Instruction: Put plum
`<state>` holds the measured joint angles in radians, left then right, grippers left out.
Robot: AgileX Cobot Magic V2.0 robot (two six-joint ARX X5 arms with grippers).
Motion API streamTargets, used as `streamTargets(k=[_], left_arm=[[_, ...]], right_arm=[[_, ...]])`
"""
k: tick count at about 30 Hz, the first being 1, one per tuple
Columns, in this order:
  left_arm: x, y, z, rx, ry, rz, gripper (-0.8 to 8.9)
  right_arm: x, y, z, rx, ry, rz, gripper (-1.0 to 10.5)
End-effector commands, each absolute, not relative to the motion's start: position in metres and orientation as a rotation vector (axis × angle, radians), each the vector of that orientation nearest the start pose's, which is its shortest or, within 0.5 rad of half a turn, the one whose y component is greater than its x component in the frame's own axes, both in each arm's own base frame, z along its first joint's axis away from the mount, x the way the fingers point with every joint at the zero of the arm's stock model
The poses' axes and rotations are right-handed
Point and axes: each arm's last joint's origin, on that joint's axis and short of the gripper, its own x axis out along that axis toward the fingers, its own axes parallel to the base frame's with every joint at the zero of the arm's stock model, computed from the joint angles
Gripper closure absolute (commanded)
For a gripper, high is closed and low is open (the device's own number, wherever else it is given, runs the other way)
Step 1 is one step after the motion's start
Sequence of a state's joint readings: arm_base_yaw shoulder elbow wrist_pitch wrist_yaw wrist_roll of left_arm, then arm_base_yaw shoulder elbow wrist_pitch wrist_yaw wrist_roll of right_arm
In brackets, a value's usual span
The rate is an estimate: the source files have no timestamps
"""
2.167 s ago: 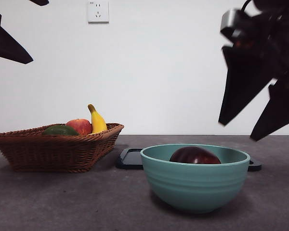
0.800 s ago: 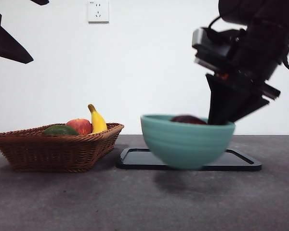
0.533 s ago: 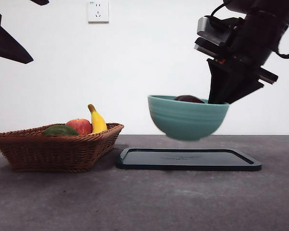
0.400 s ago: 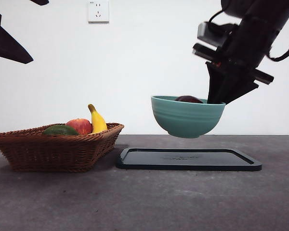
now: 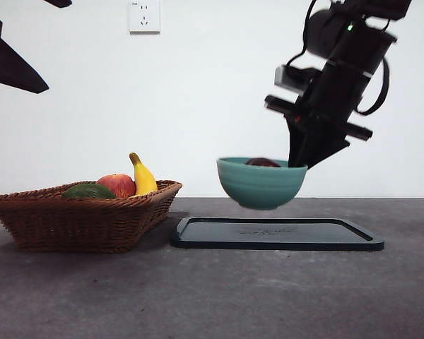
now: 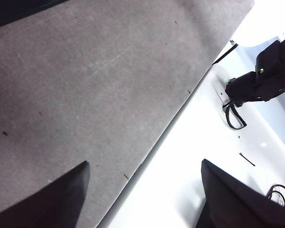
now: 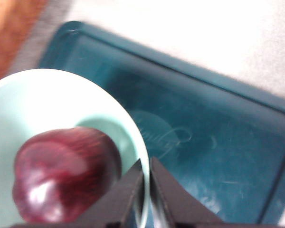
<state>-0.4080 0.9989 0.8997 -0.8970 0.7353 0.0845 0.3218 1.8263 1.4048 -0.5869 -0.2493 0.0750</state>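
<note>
Currently: my right gripper (image 5: 297, 164) pinching the rim of a teal ceramic bowl (image 5: 261, 183), airborne over a dark rectangular tray (image 5: 277, 233).
Contents: one dark maroon plum (image 7: 66, 175). My left gripper (image 6: 142, 194): jaws spread, idle above grey table (image 6: 85, 95).

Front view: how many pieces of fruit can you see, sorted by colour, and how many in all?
Red-yellow apple in the woven wicker basket: 1
Yellow banana in the basket: 1
Dark green fruit in the basket: 1
Dark purple-maroon plum in the teal ceramic bowl that the right gripper holds up by its rim: 1
Total: 4
</note>
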Motion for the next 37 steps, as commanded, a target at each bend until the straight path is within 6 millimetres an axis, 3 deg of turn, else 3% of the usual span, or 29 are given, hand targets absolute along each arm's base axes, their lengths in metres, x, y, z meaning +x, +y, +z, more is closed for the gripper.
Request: streamTargets(k=[1, 10, 18, 22, 25, 29, 34, 37], left_arm=[[0.154, -0.089, 0.288, -0.095, 0.978, -1.100, 4.40], [0.154, -0.089, 0.288, -0.096, 0.980, -1.099, 4.40], [0.154, -0.089, 0.288, -0.095, 0.979, -1.099, 4.40], [0.154, -0.089, 0.288, -0.095, 0.979, -1.099, 4.40], [0.154, -0.089, 0.288, -0.095, 0.979, -1.099, 4.40], [0.154, -0.089, 0.288, -0.095, 0.978, -1.100, 4.40], [0.154, -0.089, 0.288, -0.095, 0.978, -1.100, 4.40], [0.154, -0.089, 0.288, -0.095, 0.978, -1.100, 4.40]], right_arm=[[0.377, 0.132, 0.223, 0.020, 1.043, 0.480, 9.4], [0.390, 0.131, 0.196, 0.019, 1.097, 0.452, 9.4], [0.390, 0.130, 0.195, 0.020, 1.110, 0.448, 9.3], [0.390, 0.130, 0.199, 0.024, 1.104, 0.446, 8.4], [0.391, 0.130, 0.209, 0.025, 1.097, 0.447, 7.6], [0.391, 0.130, 0.230, 0.022, 1.089, 0.449, 7.6], [0.382, 0.127, 0.272, 0.018, 1.041, 0.457, 7.6], [0.367, 0.122, 0.298, -0.001, 1.004, 0.476, 7.6]])
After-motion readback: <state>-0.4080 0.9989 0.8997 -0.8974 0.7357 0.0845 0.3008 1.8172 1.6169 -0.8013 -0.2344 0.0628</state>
